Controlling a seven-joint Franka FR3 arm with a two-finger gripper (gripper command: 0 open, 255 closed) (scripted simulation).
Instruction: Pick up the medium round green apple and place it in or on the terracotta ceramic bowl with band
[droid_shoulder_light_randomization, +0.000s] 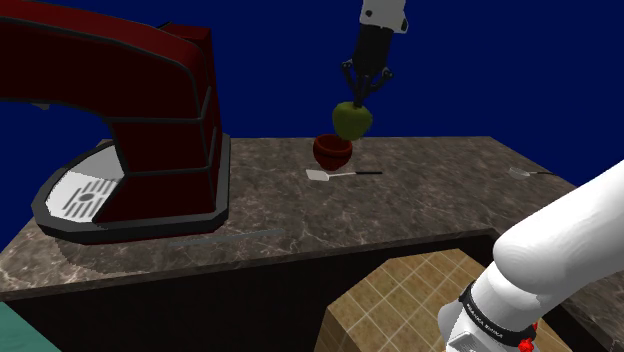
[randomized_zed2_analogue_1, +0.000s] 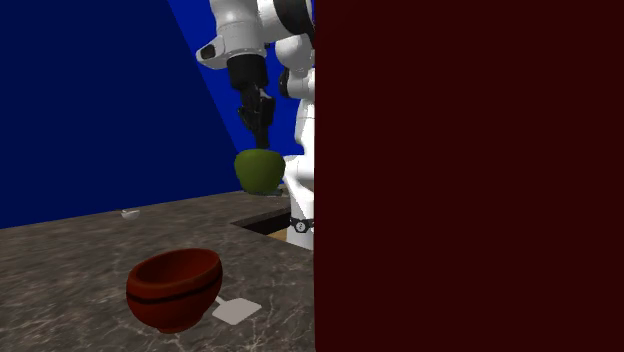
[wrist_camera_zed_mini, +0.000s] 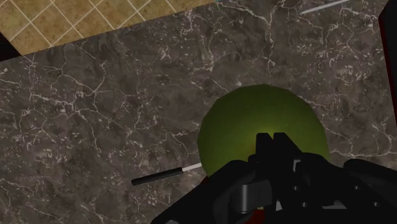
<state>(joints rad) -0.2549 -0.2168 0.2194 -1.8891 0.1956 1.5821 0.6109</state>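
Marble counter (droid_shoulder_light_randomization: 420, 205), gripper (droid_shoulder_light_randomization: 362, 96) clamped on green apple (droid_shoulder_light_randomization: 352, 121), raised near terracotta bowl (droid_shoulder_light_randomization: 332, 152) — spatula (droid_shoulder_light_randomization: 322, 175) beside, red machine (droid_shoulder_light_randomization: 150, 110) close.

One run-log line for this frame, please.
gripper: shut on green apple | apple: in air, off counter | dark red bowl: on counter, apple not in it

That dark countertop (droid_shoulder_light_randomization: 420, 200) looks like veined marble. The round green apple (randomized_zed2_analogue_1: 260, 172) is smooth and matt, the reddish-brown banded bowl (randomized_zed2_analogue_1: 175, 285) slightly glossy.
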